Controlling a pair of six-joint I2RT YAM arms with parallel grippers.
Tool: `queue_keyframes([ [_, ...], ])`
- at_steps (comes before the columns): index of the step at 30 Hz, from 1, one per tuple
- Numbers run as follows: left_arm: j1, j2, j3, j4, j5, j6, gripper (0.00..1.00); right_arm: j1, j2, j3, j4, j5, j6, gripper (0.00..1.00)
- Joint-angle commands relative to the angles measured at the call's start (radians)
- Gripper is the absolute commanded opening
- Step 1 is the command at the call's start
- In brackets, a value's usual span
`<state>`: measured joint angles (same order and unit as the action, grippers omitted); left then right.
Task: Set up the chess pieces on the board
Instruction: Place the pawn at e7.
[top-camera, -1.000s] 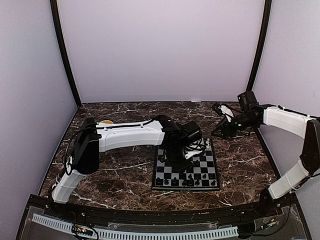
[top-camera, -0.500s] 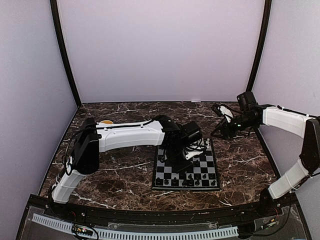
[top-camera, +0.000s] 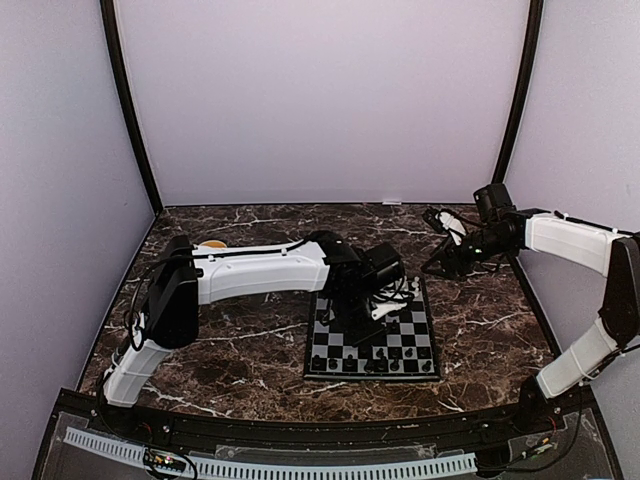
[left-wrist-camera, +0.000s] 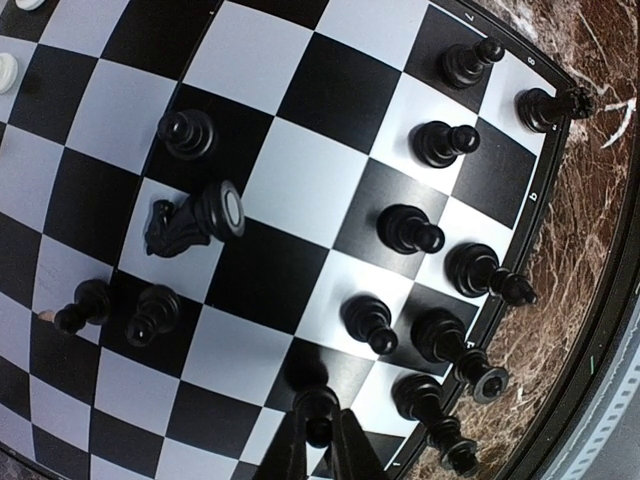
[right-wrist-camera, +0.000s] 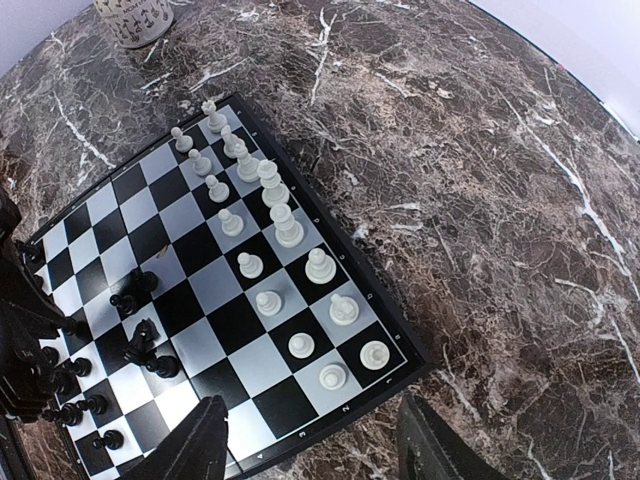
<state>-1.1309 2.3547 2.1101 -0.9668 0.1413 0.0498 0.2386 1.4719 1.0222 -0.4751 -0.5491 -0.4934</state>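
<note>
The board (top-camera: 415, 345) lies in the middle of the table. My left gripper (top-camera: 380, 303) is low over it. In the left wrist view the gripper (left-wrist-camera: 320, 440) is shut on a black pawn (left-wrist-camera: 319, 412) just above a square near the rim. Several black pieces (left-wrist-camera: 410, 228) stand in two rows along that rim, and a black knight (left-wrist-camera: 190, 220) lies tipped over. White pieces (right-wrist-camera: 270, 190) stand in two rows on the far side of the board (right-wrist-camera: 200, 345). My right gripper (right-wrist-camera: 320, 450) is open and empty, and hovers off the board's far right corner (top-camera: 440, 262).
A patterned white mug (right-wrist-camera: 135, 18) stands on the dark marbled table beyond the board's far left corner. My left arm (right-wrist-camera: 20, 330) reaches over the board's black side. Purple walls close in the table on three sides.
The right gripper has shifted very slightly. The left arm and the pieces look unmoved.
</note>
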Motion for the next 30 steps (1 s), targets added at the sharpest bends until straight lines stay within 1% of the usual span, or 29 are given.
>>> queue_keyframes([
  [1,-0.004,-0.019,-0.016,-0.006,0.020,0.019,0.11,0.009,0.007,0.007,0.000,-0.003,-0.008,0.59],
  [9,-0.004,-0.017,-0.019,0.000,0.018,0.019,0.20,0.008,0.007,0.007,0.000,-0.003,-0.008,0.59],
  [13,-0.004,-0.019,0.000,-0.021,0.016,0.019,0.23,0.008,0.009,0.007,0.000,-0.005,-0.008,0.59],
  [17,-0.003,-0.040,0.069,-0.070,-0.023,0.023,0.27,0.008,0.007,0.006,0.000,-0.004,-0.009,0.58],
  [20,0.003,-0.088,0.095,-0.064,-0.057,0.031,0.31,0.008,0.010,0.007,0.000,-0.005,-0.009,0.58],
  [22,0.014,-0.111,0.085,-0.042,-0.079,0.031,0.34,0.008,0.010,0.007,-0.001,-0.006,-0.010,0.58],
  [25,0.040,-0.112,0.064,-0.002,-0.087,0.008,0.32,0.008,0.008,0.007,-0.002,-0.005,-0.013,0.58],
  [28,0.056,-0.096,0.053,0.034,-0.072,-0.032,0.25,0.008,0.009,0.004,-0.002,-0.003,-0.015,0.58],
  [30,0.065,-0.088,0.048,0.058,-0.065,-0.044,0.23,0.008,0.008,0.003,-0.001,-0.003,-0.014,0.58],
])
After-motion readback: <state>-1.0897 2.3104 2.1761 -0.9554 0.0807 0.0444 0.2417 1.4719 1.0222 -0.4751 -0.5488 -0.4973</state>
